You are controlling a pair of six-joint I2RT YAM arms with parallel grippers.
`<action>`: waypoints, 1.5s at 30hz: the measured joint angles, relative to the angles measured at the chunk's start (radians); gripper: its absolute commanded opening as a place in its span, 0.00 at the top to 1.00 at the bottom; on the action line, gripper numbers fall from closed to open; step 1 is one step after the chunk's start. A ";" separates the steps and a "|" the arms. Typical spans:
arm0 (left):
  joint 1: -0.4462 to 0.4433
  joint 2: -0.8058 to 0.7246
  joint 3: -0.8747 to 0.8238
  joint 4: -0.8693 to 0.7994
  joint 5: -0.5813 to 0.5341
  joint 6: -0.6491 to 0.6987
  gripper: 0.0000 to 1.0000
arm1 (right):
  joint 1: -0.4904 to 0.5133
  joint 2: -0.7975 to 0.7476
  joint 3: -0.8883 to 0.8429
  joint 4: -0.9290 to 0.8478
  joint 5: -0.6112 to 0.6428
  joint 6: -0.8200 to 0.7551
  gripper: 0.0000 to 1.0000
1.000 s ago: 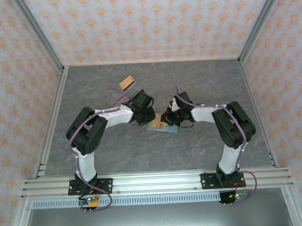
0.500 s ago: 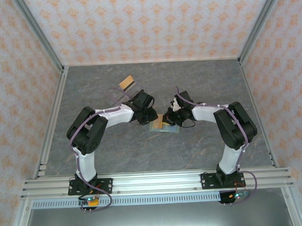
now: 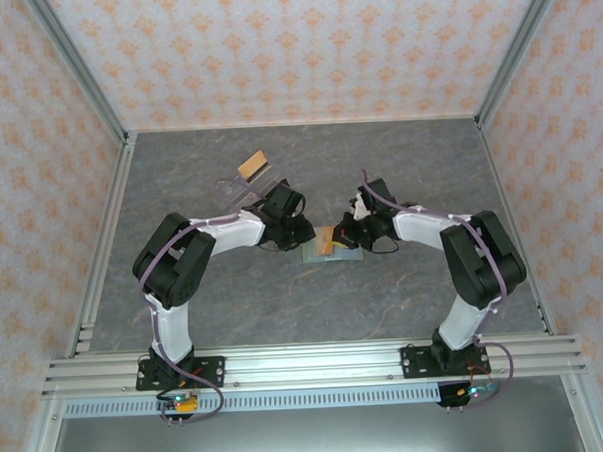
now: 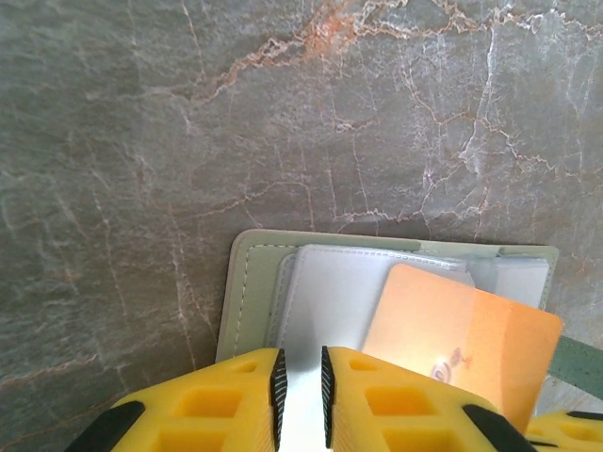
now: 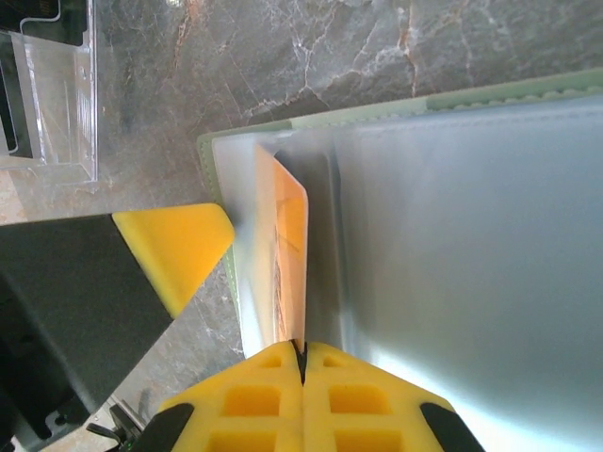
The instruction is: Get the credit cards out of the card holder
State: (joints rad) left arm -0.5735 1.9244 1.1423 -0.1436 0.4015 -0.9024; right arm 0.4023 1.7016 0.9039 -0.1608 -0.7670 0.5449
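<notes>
Swung outward toward 3 o'clock, right gripper [image 5: 301, 353] pinches one flat orange plastic card [image 5: 287, 245], lifting from one open sage-green folding card holder [image 4: 247, 292] at table centre; left gripper [image 4: 300, 386] sits at its 9 o'clock edge, grip unclear.

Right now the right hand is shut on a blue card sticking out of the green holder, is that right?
Not quite: the card is orange, not blue, as the right wrist view shows. The right hand is shut on it, and it sticks out of the green holder.
</notes>
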 measured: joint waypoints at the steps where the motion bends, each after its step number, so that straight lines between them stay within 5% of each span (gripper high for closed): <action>1: 0.000 0.000 0.000 0.000 0.003 0.006 0.78 | 0.000 -0.012 -0.005 -0.005 0.006 -0.001 1.00; 7: 0.000 -0.001 0.006 -0.001 0.018 0.032 0.71 | -0.002 -0.134 -0.043 -0.049 0.058 -0.019 1.00; 14: 0.023 -0.089 0.002 0.015 0.041 0.033 0.44 | -0.049 -0.263 -0.061 -0.047 0.064 -0.026 1.00; 20: 0.042 -0.260 -0.072 0.171 0.072 -0.027 0.24 | -0.068 -0.322 -0.065 0.086 0.015 0.033 1.00; 25: 0.042 -0.297 -0.140 0.352 0.137 -0.121 0.18 | -0.068 -0.330 -0.065 0.251 -0.043 0.138 1.00; 33: 0.056 -0.298 -0.150 0.472 0.225 -0.164 0.24 | -0.068 -0.312 -0.057 0.438 -0.113 0.280 1.00; 45: 0.085 -0.383 -0.196 0.629 0.233 -0.235 0.63 | -0.068 -0.307 -0.051 0.514 -0.146 0.361 1.00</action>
State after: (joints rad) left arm -0.4881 1.5410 0.9459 0.4858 0.6342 -1.1378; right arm 0.3347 1.3949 0.8528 0.3531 -0.9134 0.9058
